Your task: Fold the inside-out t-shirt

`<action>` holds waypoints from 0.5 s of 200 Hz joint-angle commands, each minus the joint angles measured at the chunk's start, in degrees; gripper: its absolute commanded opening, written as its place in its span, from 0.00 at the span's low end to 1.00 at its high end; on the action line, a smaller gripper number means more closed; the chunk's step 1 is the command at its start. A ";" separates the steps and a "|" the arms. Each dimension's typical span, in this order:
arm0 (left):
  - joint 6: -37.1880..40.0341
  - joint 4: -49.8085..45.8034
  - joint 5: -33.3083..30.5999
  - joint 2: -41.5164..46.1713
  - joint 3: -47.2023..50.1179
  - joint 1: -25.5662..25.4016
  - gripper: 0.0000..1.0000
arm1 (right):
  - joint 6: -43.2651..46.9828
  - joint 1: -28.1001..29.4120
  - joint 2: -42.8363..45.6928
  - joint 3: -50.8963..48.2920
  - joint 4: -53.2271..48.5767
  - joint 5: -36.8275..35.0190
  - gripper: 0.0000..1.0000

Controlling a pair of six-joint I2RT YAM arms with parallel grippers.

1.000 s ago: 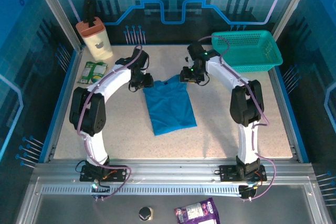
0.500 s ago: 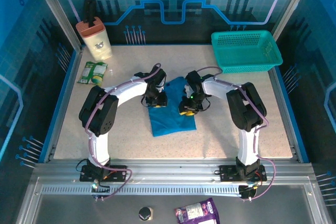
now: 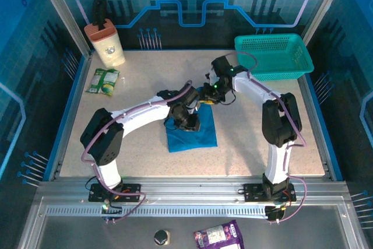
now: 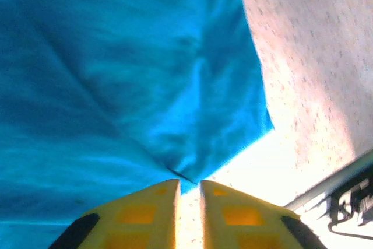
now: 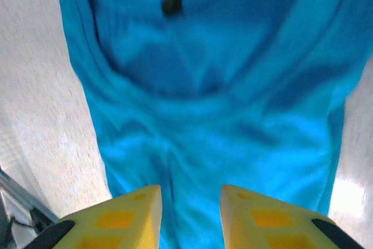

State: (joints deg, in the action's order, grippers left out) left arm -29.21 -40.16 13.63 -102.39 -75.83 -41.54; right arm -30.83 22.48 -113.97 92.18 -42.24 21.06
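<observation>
Left pincer (image 4: 189, 186): over the near part of the inside-out t-shirt (image 3: 201, 135); its yellow fingers (image 4: 151, 214) are pressed almost together and hold nothing.
T-shirt: folded, it lies on the worktop (image 3: 250, 144).
Right pincer (image 5: 190, 192): over the t-shirt's far edge, by the collar; fingers spread, holding nothing.
Basket (image 3: 274, 65): beyond the t-shirt, to the right, well apart.

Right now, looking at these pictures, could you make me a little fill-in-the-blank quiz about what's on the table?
1. The shirt lying on the table is ____ in colour.
2. The basket sits at the table's far ____ corner.
3. The fingers of the left gripper and the right gripper are coloured ____.

Missing words: blue; right; yellow.
</observation>
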 commanded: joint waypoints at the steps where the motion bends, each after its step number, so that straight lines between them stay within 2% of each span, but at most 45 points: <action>1: -1.73 -1.03 2.74 -1.53 0.96 -0.97 0.08 | 1.04 -1.42 -7.49 6.67 -0.15 2.81 0.33; 26: -2.12 0.38 4.78 -4.80 3.01 -2.17 0.04 | 2.45 -2.52 -15.35 14.23 -2.33 3.77 0.33; 47: -2.39 1.21 5.47 -6.59 5.17 -2.75 0.03 | 1.43 -3.35 -18.86 15.99 -0.28 4.26 0.32; 78: 0.64 -1.72 5.28 -4.71 9.44 -2.77 0.03 | 0.80 -4.11 -19.08 15.98 -0.36 -0.29 0.31; 100: 2.40 -2.46 4.29 -1.56 12.71 -2.63 0.05 | 1.36 -4.11 -15.14 13.16 0.36 1.17 0.33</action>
State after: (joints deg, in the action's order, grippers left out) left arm -29.58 -38.46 17.47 -107.44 -66.39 -43.88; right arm -30.02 19.29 -133.01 106.30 -41.93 22.57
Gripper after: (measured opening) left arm 0.051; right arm 0.312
